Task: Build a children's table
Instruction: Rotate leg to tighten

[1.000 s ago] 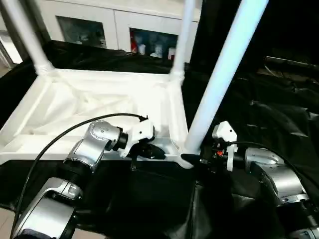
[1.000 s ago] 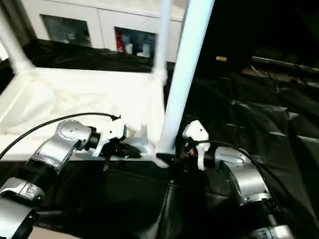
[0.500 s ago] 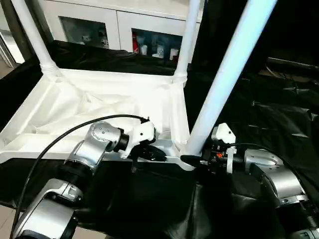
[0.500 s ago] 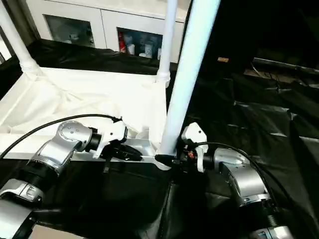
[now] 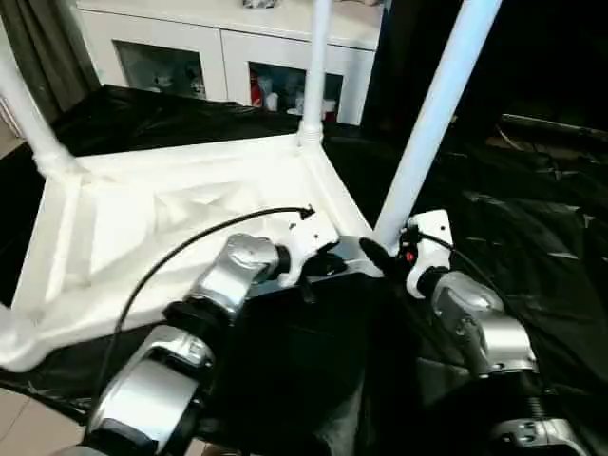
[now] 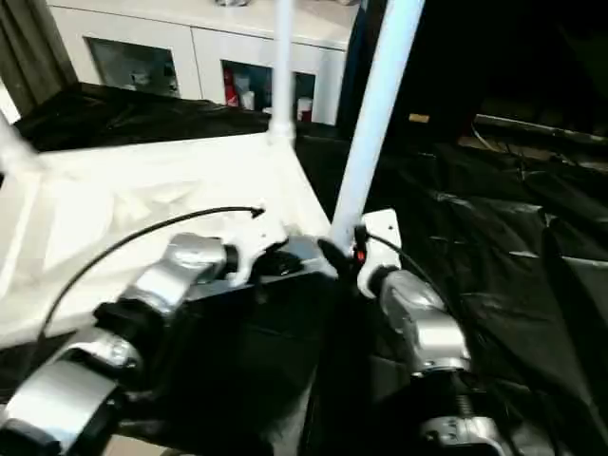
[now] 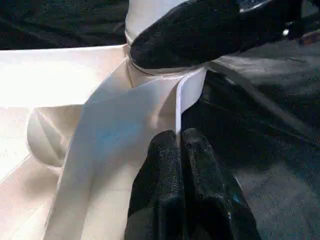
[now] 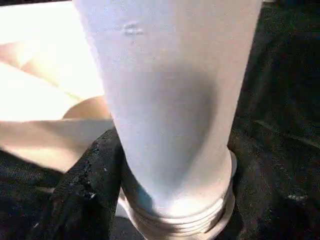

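Black fingers of the left gripper (image 7: 181,165) pinch the thin rim of the white tabletop (image 5: 123,228), which lies underside up on black sheeting (image 5: 532,218). The right gripper (image 5: 373,255) appears to clasp the near leg (image 5: 427,123) just above its collar, at the corner socket. Risk: a sideways pull could tilt the leg or pry it out.

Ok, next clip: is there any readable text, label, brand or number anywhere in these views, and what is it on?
No text can be read in any view.
White tabletop and tube legs: plain, no marking shows.
Items behind the cabinet's glass doors: too small and blurred to read.
Small tan patch on the dark background: blurred, unreadable.
Red mark on the right end effector: no readable lettering.
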{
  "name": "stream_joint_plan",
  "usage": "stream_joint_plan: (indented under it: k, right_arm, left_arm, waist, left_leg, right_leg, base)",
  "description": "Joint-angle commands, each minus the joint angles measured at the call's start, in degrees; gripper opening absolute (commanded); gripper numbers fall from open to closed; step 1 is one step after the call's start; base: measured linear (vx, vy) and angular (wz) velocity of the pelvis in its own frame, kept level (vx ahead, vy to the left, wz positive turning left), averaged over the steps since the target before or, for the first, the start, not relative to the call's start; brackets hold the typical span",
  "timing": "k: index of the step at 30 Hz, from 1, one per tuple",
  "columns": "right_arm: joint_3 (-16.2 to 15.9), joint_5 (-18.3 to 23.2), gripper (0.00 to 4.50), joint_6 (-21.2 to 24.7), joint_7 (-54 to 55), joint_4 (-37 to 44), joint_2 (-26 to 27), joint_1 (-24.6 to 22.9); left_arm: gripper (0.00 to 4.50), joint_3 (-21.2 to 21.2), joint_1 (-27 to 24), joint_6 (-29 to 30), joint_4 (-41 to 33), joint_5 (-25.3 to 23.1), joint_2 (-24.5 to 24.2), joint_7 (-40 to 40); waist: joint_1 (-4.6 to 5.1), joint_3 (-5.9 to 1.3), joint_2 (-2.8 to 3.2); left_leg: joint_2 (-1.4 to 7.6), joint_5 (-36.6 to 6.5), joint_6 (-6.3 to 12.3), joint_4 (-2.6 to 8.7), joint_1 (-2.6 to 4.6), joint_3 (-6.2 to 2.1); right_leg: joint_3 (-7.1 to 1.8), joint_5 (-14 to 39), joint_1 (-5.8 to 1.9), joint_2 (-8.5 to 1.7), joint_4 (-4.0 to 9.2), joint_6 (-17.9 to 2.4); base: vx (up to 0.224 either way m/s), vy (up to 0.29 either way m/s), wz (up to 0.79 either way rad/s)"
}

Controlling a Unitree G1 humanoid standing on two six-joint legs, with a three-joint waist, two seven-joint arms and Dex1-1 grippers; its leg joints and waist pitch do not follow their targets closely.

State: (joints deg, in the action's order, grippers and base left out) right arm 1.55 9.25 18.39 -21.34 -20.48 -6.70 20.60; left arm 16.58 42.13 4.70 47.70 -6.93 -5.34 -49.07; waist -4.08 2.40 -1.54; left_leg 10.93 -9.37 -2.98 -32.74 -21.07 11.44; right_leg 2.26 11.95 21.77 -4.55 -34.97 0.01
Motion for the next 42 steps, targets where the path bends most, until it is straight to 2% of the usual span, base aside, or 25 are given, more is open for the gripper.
stream_joint_plan:
  k: [1, 2, 4, 5, 7, 8, 10, 14, 15, 16, 18, 20, 21, 23, 25, 29, 30, 34, 37, 42]
  right_arm:
    - [-4.74, -0.54, 2.72, 2.58, -0.87, -1.48, 3.26, -0.38]
    - [-5.54, -1.69, 2.72, 1.57, -0.46, -1.43, 3.87, -0.25]
    - [-5.86, -1.66, 2.72, 0.44, -1.02, -1.14, 3.88, -0.15]
    - [-5.68, -1.15, 3.07, 0.42, -1.46, -0.91, 3.76, -0.14]
    - [-5.88, -0.76, 3.42, 0.39, -3.5, -0.29, 2.79, -0.18]
    - [-6.38, -0.65, 3.44, 0.26, -5.48, 0.42, 1.7, -0.36]
    - [-6.69, -0.57, 3.51, 0.19, -6.71, 0.93, 1.01, -0.57]
    - [-8.4, 0.19, 3.51, -1.31, -16.85, 4.39, -5.35, -2.43]
    - [-8.7, 0.76, 3.51, -1.88, -20.73, 5.55, -8.04, -3.05]
    - [-8.62, 1.01, 3.51, -1.93, -21.45, 5.73, -8.46, -3.14]
    - [-8.23, 2.73, 3.51, -2.08, -26.55, 7.27, -11.47, -3.83]
    - [-8.4, 4.11, 3.51, -1.66, -30.82, 9.0, -13.9, -4.48]
    - [-8.66, 4.37, 3.51, -1.56, -32.04, 9.5, -14.6, -4.68]
    - [-9.3, 4.84, 3.51, -1.35, -34.73, 10.57, -16.14, -5.11]
    - [-9.76, 5.55, 3.51, -1.24, -37.77, 11.28, -17.67, -5.34]
    - [-10.43, 5.2, 3.51, -2.1, -40.34, 10.56, -18.8, -5.13]
    - [-10.42, 5.32, 3.51, -2.1, -40.39, 10.4, -18.65, -5.07]
    - [-10.81, 5.69, 3.13, -2.0, -40.62, 10.24, -18.3, -5.04]
    - [-11.29, 5.52, 2.84, -2.01, -40.44, 10.06, -17.69, -5.18]
    - [-11.3, 5.55, 2.73, -1.21, -40.2, 10.69, -17.33, -5.63]
  left_arm:
    - [0.0, 1.61, 0.86, 0.0, -0.15, 0.44, 4.29, 1.62]
    - [0.0, 1.72, 1.0, -0.39, 0.31, 0.3, 4.89, 1.52]
    - [0.0, 1.79, 1.32, -1.4, 1.5, -0.1, 4.7, 1.85]
    - [0.0, 1.84, 1.37, -1.77, 1.77, -0.24, 4.39, 1.87]
    - [0.0, 1.41, 1.19, -2.12, 1.59, -0.2, 3.34, 1.15]
    - [0.0, 1.28, 0.86, -2.69, 1.12, -0.07, 2.32, -0.06]
    - [0.0, 1.25, 0.61, -2.96, 0.76, 0.01, 1.73, -0.83]
    - [0.0, 0.97, -1.01, -6.32, -2.07, 1.89, -1.91, -8.5]
    - [0.0, 0.68, -1.67, -6.72, -3.29, 3.42, -3.18, -12.56]
    - [0.0, 0.7, -1.81, -6.64, -3.5, 3.56, -3.47, -13.17]
    - [0.0, 1.11, -2.94, -6.36, -5.18, 4.38, -5.77, -17.6]
    - [0.0, 1.46, -4.04, -7.0, -6.61, 5.19, -7.78, -21.53]
    - [0.0, 1.46, -4.32, -6.89, -6.99, 5.52, -8.25, -22.54]
    - [0.0, 1.4, -4.89, -6.55, -7.78, 6.25, -9.22, -24.68]
    - [0.0, 0.83, -5.26, -6.26, -7.84, 7.01, -10.11, -26.41]
    - [0.0, 0.18, -5.71, -5.78, -8.59, 7.92, -10.9, -27.71]
    - [0.0, 0.16, -5.74, -5.69, -8.79, 7.98, -10.91, -27.59]
    - [0.0, 0.05, -5.95, -5.72, -9.44, 8.0, -11.15, -27.58]
    - [0.0, -0.21, -6.01, -6.08, -9.26, 7.7, -11.29, -27.56]
    - [0.0, -0.6, -5.88, -6.47, -8.61, 7.44, -11.08, -26.42]
  waist:
    - [0.34, -2.79, -0.05]
    - [0.38, -2.82, 0.29]
    - [0.47, -2.76, 0.14]
    - [0.46, -2.76, 0.12]
    - [0.48, -2.74, 0.12]
    - [0.41, -2.77, -0.04]
    - [0.38, -2.73, 0.06]
    - [0.32, -2.87, -0.04]
    - [0.41, -3.01, -0.21]
    - [0.37, -3.05, -0.12]
    - [0.6, -3.27, -0.31]
    - [0.45, -3.3, -0.2]
    - [0.5, -3.25, -0.24]
    - [0.48, -3.16, -0.21]
    - [0.46, -2.98, -0.21]
    - [0.32, -2.8, -0.18]
    - [0.38, -2.79, -0.42]
    - [0.39, -2.91, -0.34]
    - [0.38, -3.03, -0.44]
    - [0.39, -3.01, -0.44]
  left_leg:
    - [2.31, -16.79, -0.62, 3.93, 1.09, -1.37]
    - [2.32, -16.81, -0.61, 3.94, 1.13, -1.41]
    - [2.27, -17.68, -0.74, 4.03, 1.16, -1.42]
    - [2.29, -18.25, -0.65, 4.05, 1.2, -1.46]
    - [2.34, -18.78, -0.66, 4.12, 1.19, -1.49]
    - [2.34, -18.81, -0.47, 4.1, 1.15, -1.51]
    - [2.34, -18.17, -0.23, 4.1, 0.99, -1.48]
    - [2.34, -15.55, 0.94, 3.96, 0.62, -1.43]
    - [2.35, -13.95, 1.91, 3.7, 0.47, -1.32]
    - [2.42, -13.37, 2.25, 3.65, 0.44, -1.34]
    - [2.34, -11.12, 3.59, 3.3, 0.42, -1.09]
    - [2.45, -9.7, 4.63, 3.17, 0.35, -1.08]
    - [2.53, -9.62, 5.14, 3.12, 0.4, -1.02]
    - [2.56, -9.89, 5.36, 3.16, 0.51, -0.97]
    - [2.65, -11.46, 4.77, 3.29, 0.63, -0.92]
    - [2.79, -14.3, 2.72, 3.55, 0.8, -1.0]
    - [2.79, -14.68, 2.46, 3.6, 0.76, -1.05]
    - [2.72, -13.42, 2.49, 3.52, 0.71, -1.09]
    - [2.62, -11.7, 3.24, 3.34, 0.64, -0.98]
    - [2.59, -12.01, 3.24, 3.3, 0.64, -0.98]
  right_leg:
    - [-2.27, 15.42, -1.19, -3.7, 5.49, -9.31]
    - [-2.29, 15.27, -1.11, -3.67, 5.42, -9.19]
    - [-2.24, 15.96, -1.09, -3.61, 5.61, -8.92]
    - [-2.26, 16.67, -1.05, -3.65, 5.67, -8.78]
    - [-2.26, 17.36, -1.03, -3.69, 5.76, -8.7]
    - [-2.24, 17.44, -1.08, -3.7, 5.74, -8.63]
    - [-2.28, 16.94, -1.13, -3.76, 5.72, -8.6]
    - [-2.26, 12.95, -1.62, -3.8, 5.36, -9.17]
    - [-2.22, 9.47, -1.86, -3.66, 4.91, -10.08]
    - [-2.21, 8.26, -1.99, -3.71, 4.76, -10.49]
    - [-2.15, 4.07, -1.99, -3.58, 4.2, -12.4]
    - [-2.15, 1.42, -2.23, -3.66, 3.93, -13.45]
    - [-2.11, 0.78, -2.11, -3.58, 3.84, -13.92]
    - [-2.03, 1.47, -2.1, -3.5, 3.87, -14.25]
    - [-1.97, 4.79, -1.88, -3.52, 4.2, -14.15]
    - [-2.08, 10.26, -1.63, -3.69, 4.57, -13.31]
    - [-2.08, 11.07, -1.62, -3.73, 4.63, -13.01]
    - [-2.14, 9.99, -1.65, -3.75, 4.49, -12.79]
    - [-2.08, 7.03, -1.75, -3.65, 4.22, -13.29]
    - [-2.07, 8.26, -1.77, -3.65, 4.29, -13.07]
  base:
    - [0.0, 0.0, 0.0]
    - [0.0, 0.0, 0.0]
    - [0.0, 0.0, 0.0]
    - [0.0, 0.0, 0.0]
    - [0.0, 0.0, 0.0]
    - [0.0, 0.0, 0.0]
    - [0.0, 0.0, 0.0]
    - [0.0, 0.0, 0.0]
    - [0.0, 0.0, 0.0]
    - [0.0, 0.0, 0.0]
    - [0.0, 0.0, 0.0]
    - [0.0, 0.0, 0.0]
    - [0.0, 0.0, 0.0]
    - [0.0, 0.0, 0.0]
    - [0.0, 0.0, 0.0]
    - [0.0, 0.0, 0.0]
    - [0.0, 0.0, 0.0]
    - [0.0, 0.0, 0.0]
    - [0.0, 0.0, 0.0]
    - [0.0, 0.0, 0.0]
